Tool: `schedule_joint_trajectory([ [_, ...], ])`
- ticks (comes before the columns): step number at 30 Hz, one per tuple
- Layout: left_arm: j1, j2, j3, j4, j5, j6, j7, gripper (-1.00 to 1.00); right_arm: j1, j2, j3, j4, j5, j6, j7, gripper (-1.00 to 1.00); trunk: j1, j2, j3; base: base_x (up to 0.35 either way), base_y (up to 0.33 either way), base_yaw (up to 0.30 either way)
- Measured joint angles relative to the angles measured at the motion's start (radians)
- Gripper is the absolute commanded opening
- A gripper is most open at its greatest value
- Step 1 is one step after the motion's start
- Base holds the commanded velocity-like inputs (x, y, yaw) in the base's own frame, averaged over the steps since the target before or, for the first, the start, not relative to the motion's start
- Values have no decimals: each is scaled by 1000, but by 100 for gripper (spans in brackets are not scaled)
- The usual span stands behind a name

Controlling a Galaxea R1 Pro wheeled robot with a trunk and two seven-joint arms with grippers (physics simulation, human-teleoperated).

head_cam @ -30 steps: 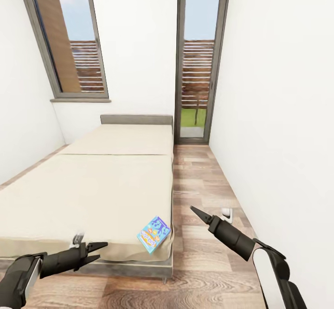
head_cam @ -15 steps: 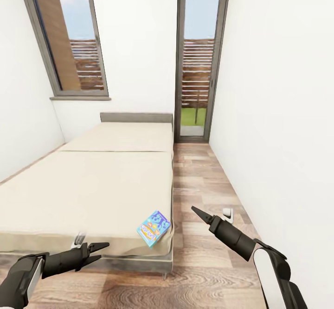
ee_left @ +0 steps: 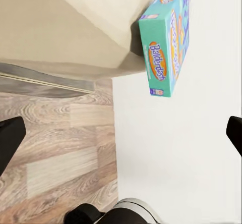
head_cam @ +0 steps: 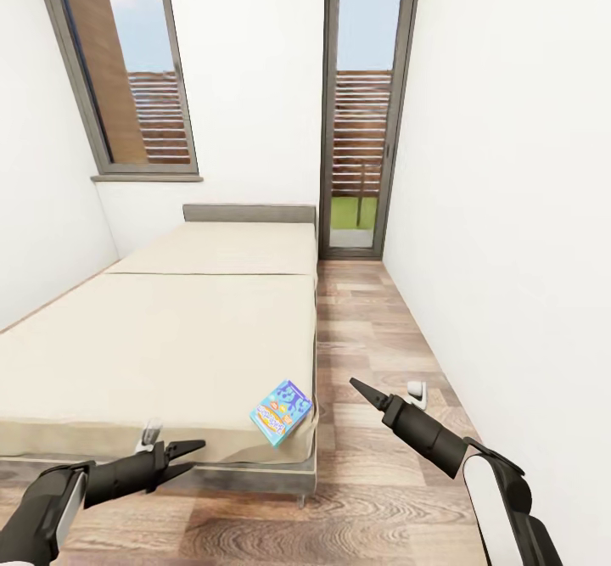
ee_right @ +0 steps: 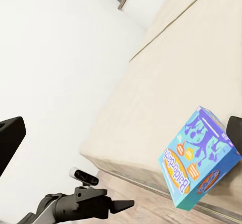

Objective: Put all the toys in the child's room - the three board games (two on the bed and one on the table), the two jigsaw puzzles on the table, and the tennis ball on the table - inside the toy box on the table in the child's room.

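A light blue board game (head_cam: 283, 412) with an orange oval logo lies on the near right corner of the bed (head_cam: 170, 337), overhanging the mattress edge. The left wrist view shows the board game (ee_left: 164, 47) edge-on at that corner. In the right wrist view the board game (ee_right: 199, 158) shows its printed face. My left gripper (head_cam: 194, 456) hovers low in front of the bed's foot, left of the box, open and empty. My right gripper (head_cam: 356, 386) hangs over the floor to the right of the box. Its fingers (ee_right: 10, 138) stand wide apart with nothing between them.
The child's room is narrow, with white walls close on both sides. A strip of wood-plank floor (head_cam: 373, 337) runs between the bed and the right wall to a tall glass door (head_cam: 361, 125). A small white camera (head_cam: 415, 391) sits on my right gripper.
The whole picture has shifted a little, so the camera has moved. The board game keeps its place on the bed corner, and both arms hold much the same pose.
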Motion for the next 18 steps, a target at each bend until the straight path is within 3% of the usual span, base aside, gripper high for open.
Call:
schedule_joint_trajectory([
  [5, 0, -1, 0, -3, 0, -4, -85, 100, 0, 0, -1, -1, -2, 0, 0, 100, 0, 0, 0, 0, 0, 0],
  [18, 0, -1, 1, -1, 0, -35, -118, 100, 0, 1, 0, -1, 4, -1, -1, 100, 0, 0, 0, 29, -29, 0],
])
